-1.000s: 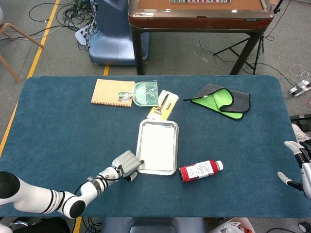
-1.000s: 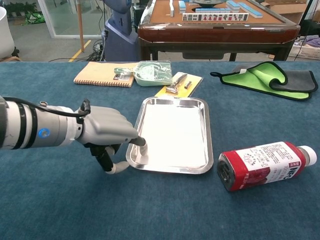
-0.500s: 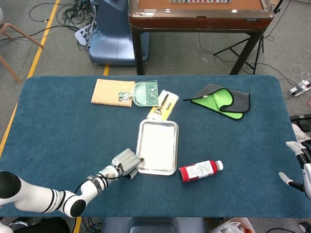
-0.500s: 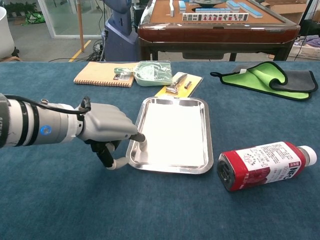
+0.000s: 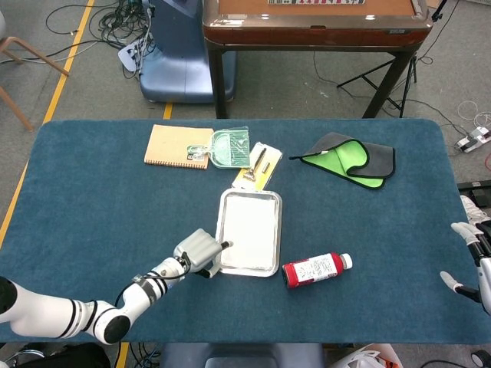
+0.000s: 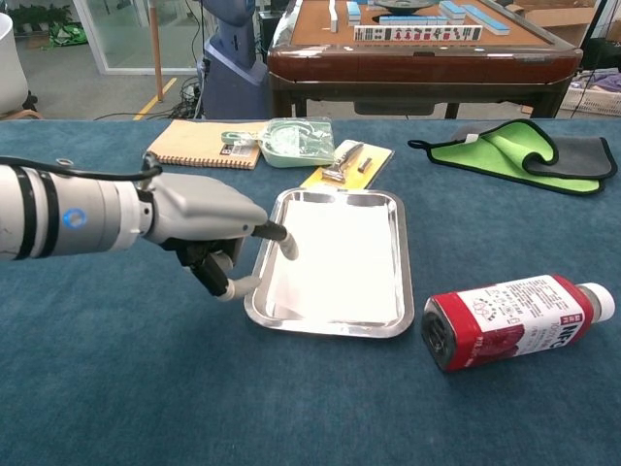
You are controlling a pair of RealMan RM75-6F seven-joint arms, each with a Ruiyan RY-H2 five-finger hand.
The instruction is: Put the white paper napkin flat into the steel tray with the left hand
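On the blue table, the napkin lies flat inside the tray; the left hand hovers at its edge, fingers loosely apart, holding nothing

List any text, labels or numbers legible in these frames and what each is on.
Red bottle label: white print, too blurred to read.
Notebook sticker: too small to read.
Left forearm blue round mark: no legible text.
Game-table tiles: markings unreadable.

The right hand is cut off by the head view's edge.
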